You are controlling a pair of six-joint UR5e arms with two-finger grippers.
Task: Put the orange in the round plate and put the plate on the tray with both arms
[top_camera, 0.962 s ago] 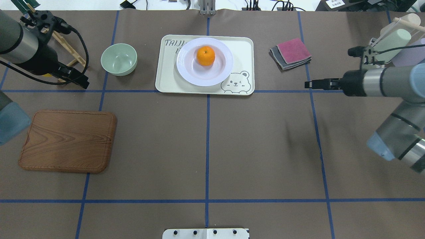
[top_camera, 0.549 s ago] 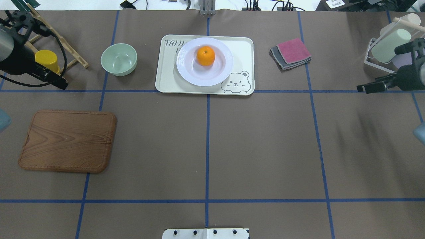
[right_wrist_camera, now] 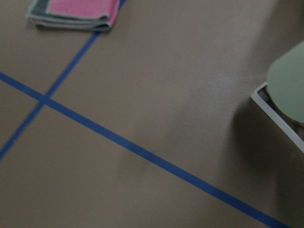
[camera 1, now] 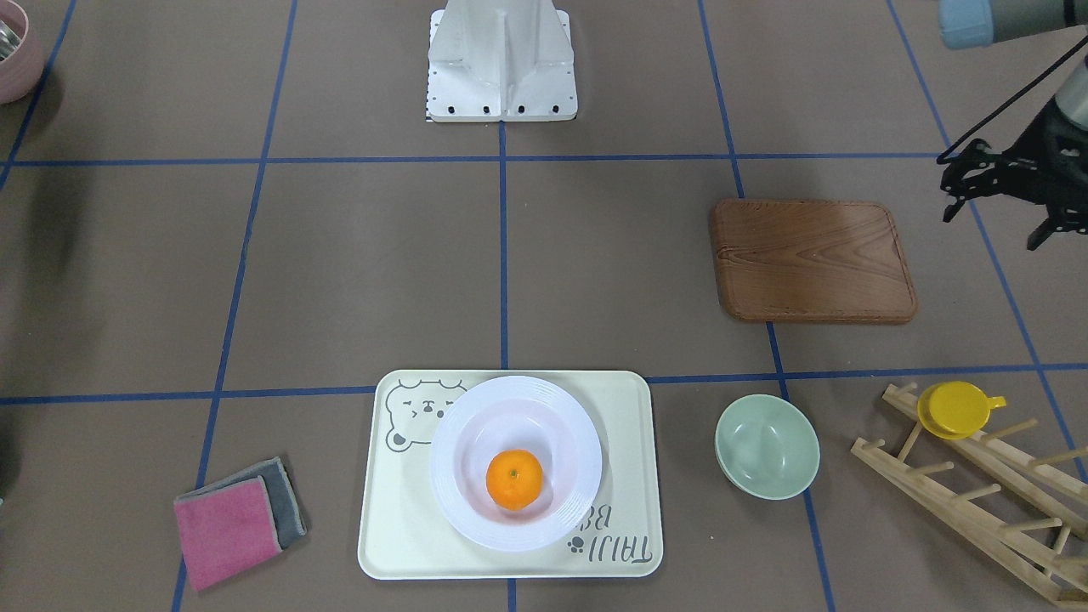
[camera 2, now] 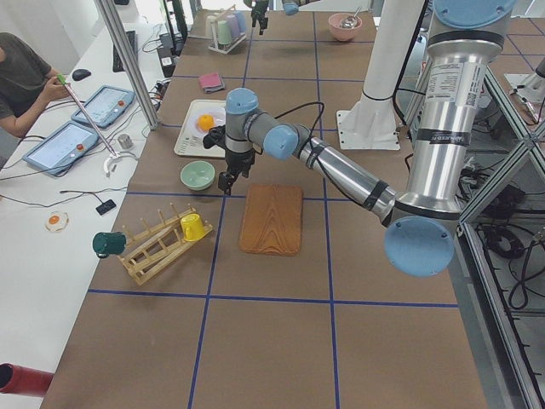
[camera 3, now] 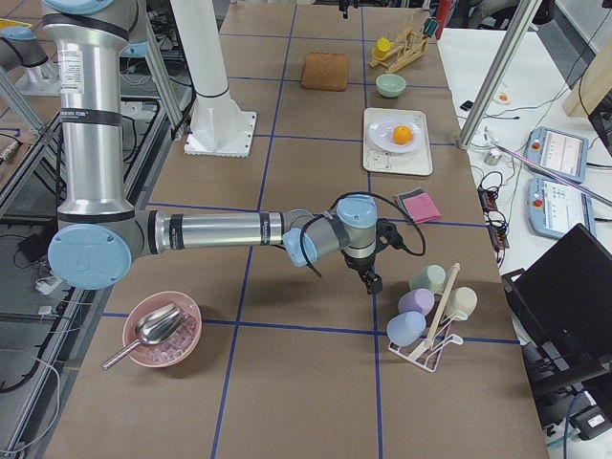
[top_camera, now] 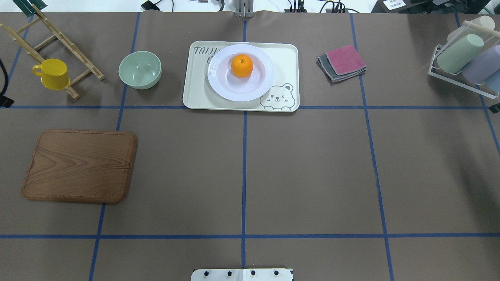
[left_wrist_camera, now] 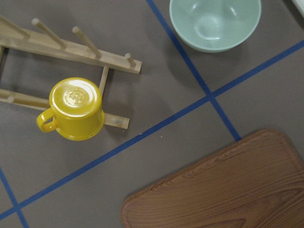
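The orange sits in the sunken centre of the white round plate, and the plate rests on the cream tray at the table's far middle. In the front-facing view the orange, the plate and the tray lie the same way. My left gripper hangs far off by the wooden board; it is open. My right gripper hovers low near the cup rack at the other end, also open. Only slivers of both show in the overhead view.
A pale green bowl stands left of the tray. A yellow cup hangs on a wooden rack, and a brown board lies nearer. Folded cloths and a rack of cups lie to the right. A seated person is beside the table.
Both arms have drawn outward to the table's ends and nearly left the overhead view, uncovering the yellow cup and the cup rack. Orange, plate and tray have not moved.
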